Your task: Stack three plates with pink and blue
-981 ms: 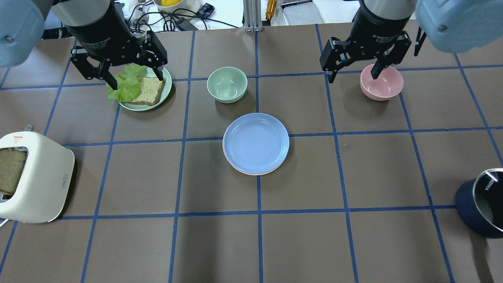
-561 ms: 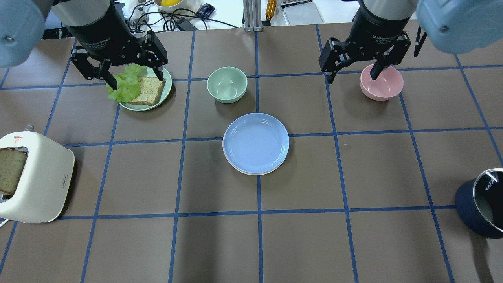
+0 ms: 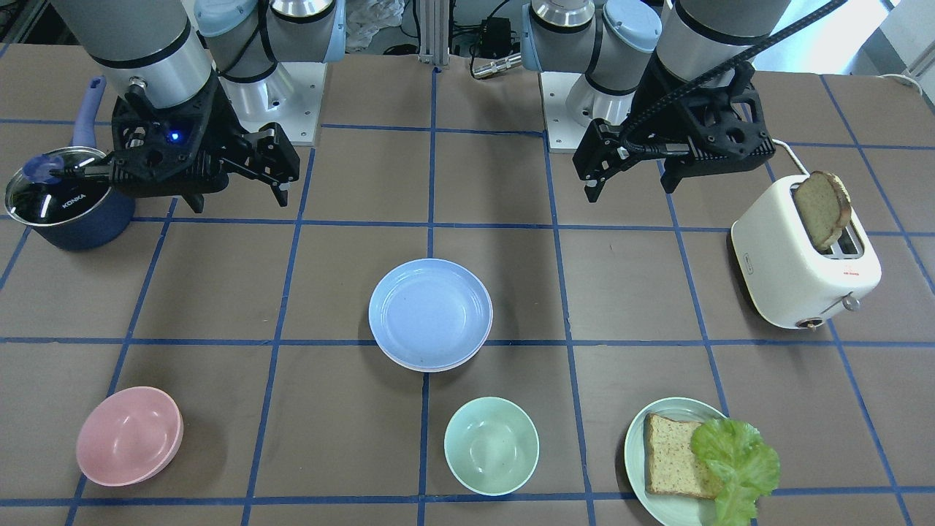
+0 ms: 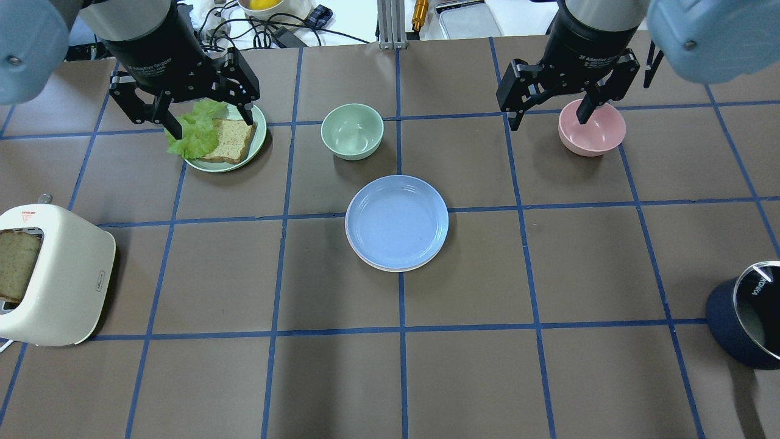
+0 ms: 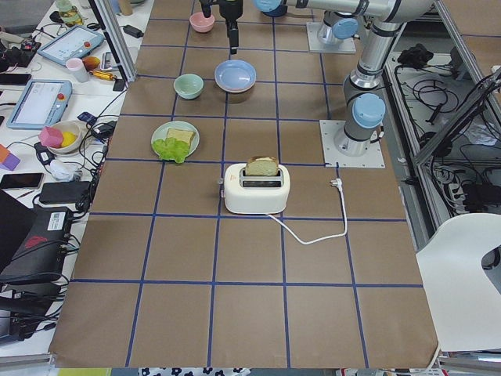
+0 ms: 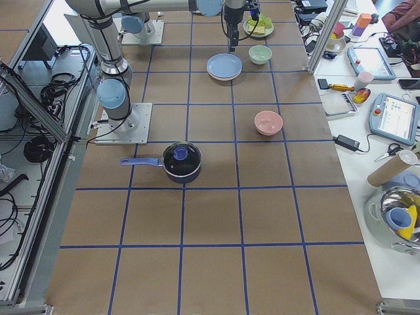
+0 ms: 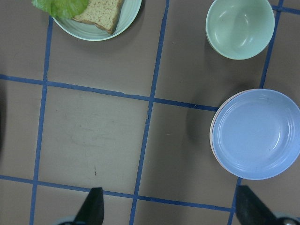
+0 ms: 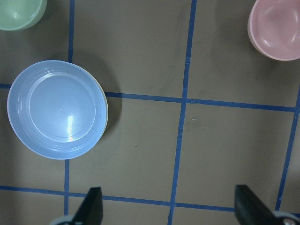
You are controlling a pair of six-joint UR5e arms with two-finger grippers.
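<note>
Plates (image 3: 429, 314): one stack at the middle of the tabletop (image 4: 183, 378), on a crossing of blue tape lines.
Top of stack: blue plate (image 4: 397, 221), face up, nothing in it.
Under it: a pale rim (image 4: 390, 268) peeks out along the edge. It looks pinkish in the front view and cream in the right wrist view. How many plates lie beneath cannot be told.
Left gripper (image 4: 213, 126): raised above the tabletop, well apart from the stack; jaws spread, holding nothing.
Right gripper (image 4: 546, 122): also raised, well apart from the stack; jaws spread, holding nothing.
Mint bowl (image 4: 352, 131): near the stack on the side away from the robot, not touching it, upright.
Pink bowl (image 4: 592, 128): far side, toward the robot's right, well apart from the stack.
Green plate (image 4: 222, 167): far side, toward the robot's left. It carries bread (image 4: 230, 140) and lettuce (image 4: 195, 131), the leaf hanging over the rim.
Toaster (image 4: 58, 274): on the robot's left, well in from the table's edge, a slice (image 4: 15, 265) standing in its slot.
Pot (image 4: 746, 314): dark blue, glass lid on, on the robot's right, well in from the table's edge.
</note>
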